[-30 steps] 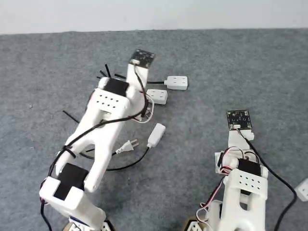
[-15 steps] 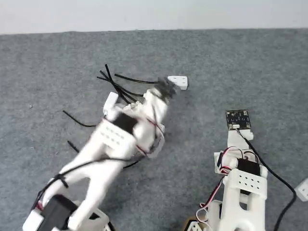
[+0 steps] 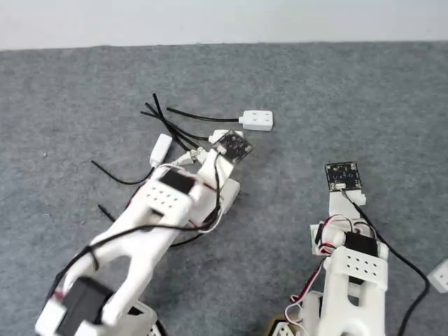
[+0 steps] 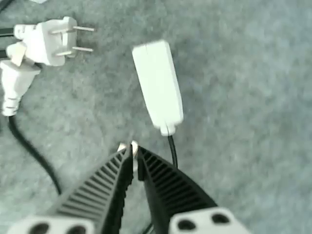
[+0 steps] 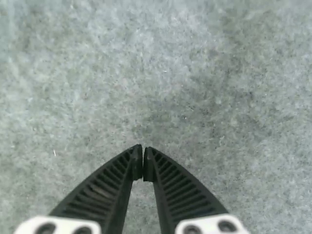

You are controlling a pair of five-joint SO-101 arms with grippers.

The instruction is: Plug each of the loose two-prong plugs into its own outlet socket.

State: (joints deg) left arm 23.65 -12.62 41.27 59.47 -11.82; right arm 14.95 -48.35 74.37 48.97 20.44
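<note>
A white four-hole socket lies at the back on a black cord. A white socket lies left of the left arm. In the left wrist view, my left gripper is shut just short of the cord end of a long white socket. A two-prong plug and a second white plug lie beside that socket. A small pale bit shows at the left gripper's tips; I cannot tell what it is. My right gripper is shut over bare carpet.
Loose black cords cross the carpet behind the left arm. A white object sits at the right edge. The right arm stands at the front right. The grey carpet ends at a pale wall at the back.
The left arm drew back from the far sockets and swung down toward the long socket, uncovering the socket on its left and covering the nearer plug. The right arm barely shifted.
</note>
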